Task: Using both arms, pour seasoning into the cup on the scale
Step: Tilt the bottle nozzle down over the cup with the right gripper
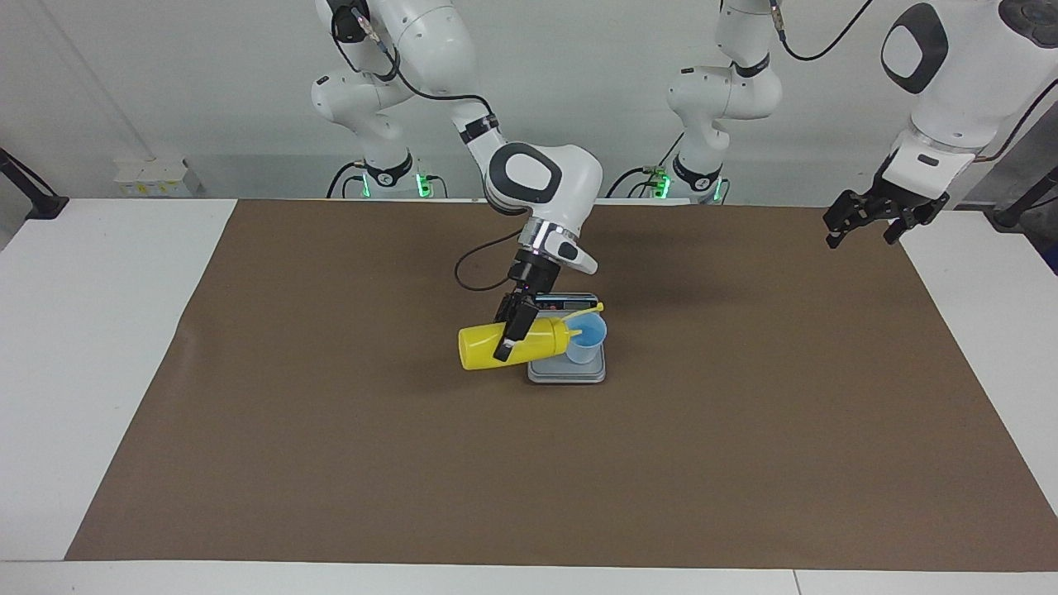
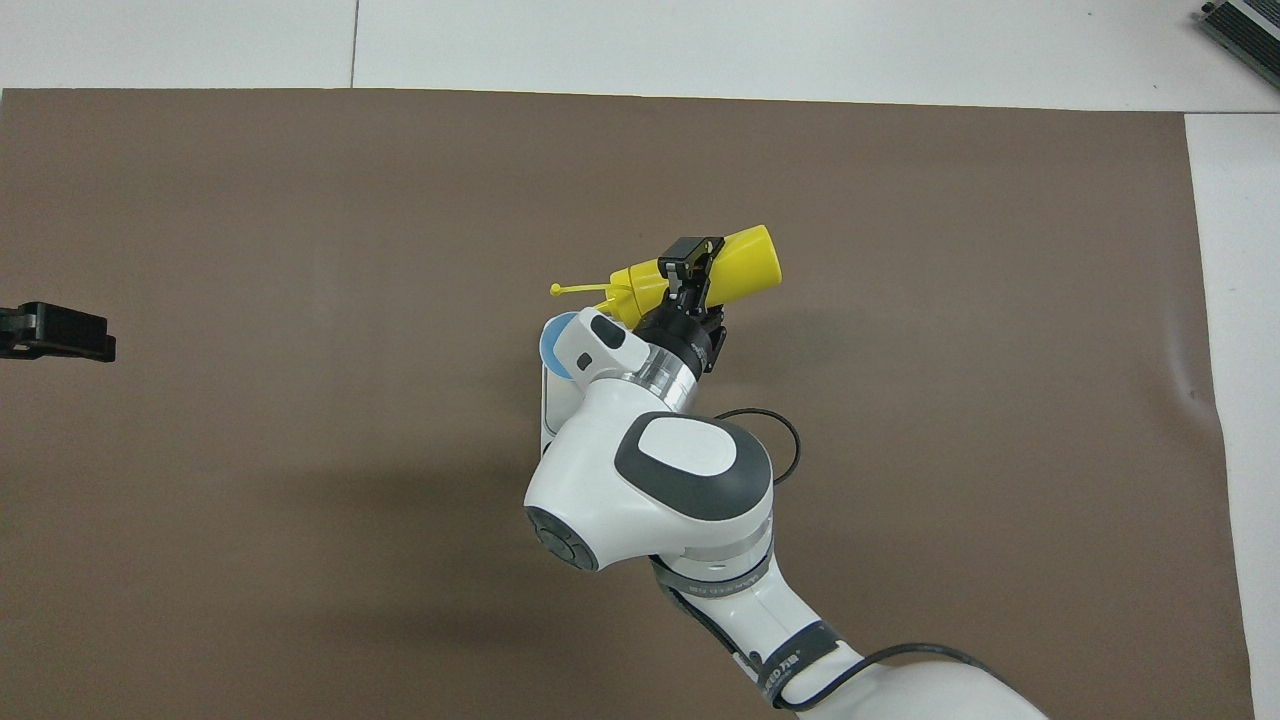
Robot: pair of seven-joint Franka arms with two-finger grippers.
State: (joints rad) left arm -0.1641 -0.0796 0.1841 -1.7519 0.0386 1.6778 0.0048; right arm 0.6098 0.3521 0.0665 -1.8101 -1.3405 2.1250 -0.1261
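The yellow seasoning bottle (image 1: 481,346) (image 2: 748,262) lies almost level in the air, and my right gripper (image 1: 509,337) (image 2: 689,268) is shut on its middle. Its nozzle is near the rim of the light blue cup (image 1: 585,338) (image 2: 553,346). The thin cap strap sticks out over the cup. That cup stands on the silver-grey scale (image 1: 567,374) (image 2: 548,405) in the middle of the brown mat; in the overhead view my right arm hides most of both. My left gripper (image 1: 864,229) (image 2: 52,333) waits open in the air over the mat's edge at the left arm's end.
A brown mat (image 1: 744,430) covers most of the white table (image 1: 107,330). A black cable (image 1: 475,277) loops from my right wrist above the mat. A dark device (image 2: 1245,22) sits at the table's farthest corner toward the right arm's end.
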